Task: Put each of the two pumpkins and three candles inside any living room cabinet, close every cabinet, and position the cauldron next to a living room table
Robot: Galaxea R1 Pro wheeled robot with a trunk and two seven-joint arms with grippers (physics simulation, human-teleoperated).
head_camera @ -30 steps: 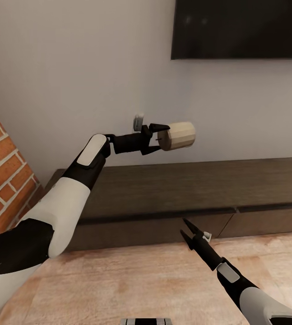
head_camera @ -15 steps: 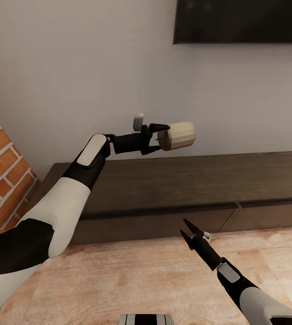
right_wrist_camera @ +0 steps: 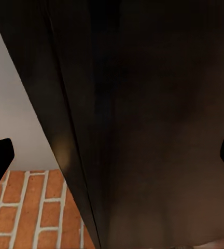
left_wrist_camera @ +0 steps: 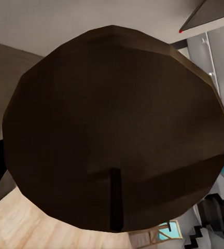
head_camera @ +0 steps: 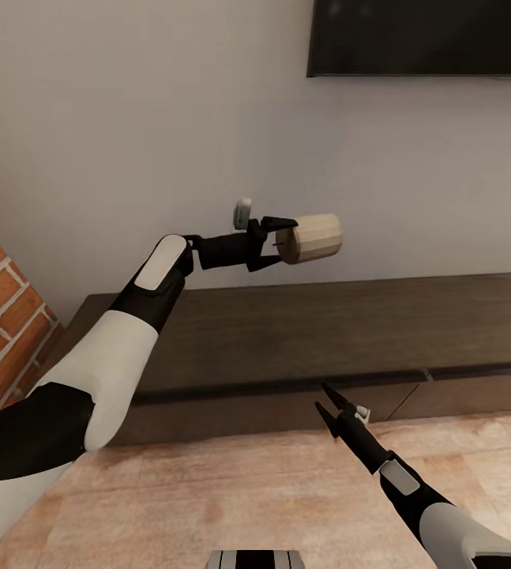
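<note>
Candle (head_camera: 310, 238) in the left hand (head_camera: 280, 237), clamped at its wick end and carried sideways above the cabinet (head_camera: 326, 332), at about 12 o'clock from the open, empty right hand (head_camera: 325, 407). It looks light, rigid and smooth-sided, so likely to slip if squeezed off-centre; a grip across the middle of its short body seems safest. The cabinet fronts appear shut.
</note>
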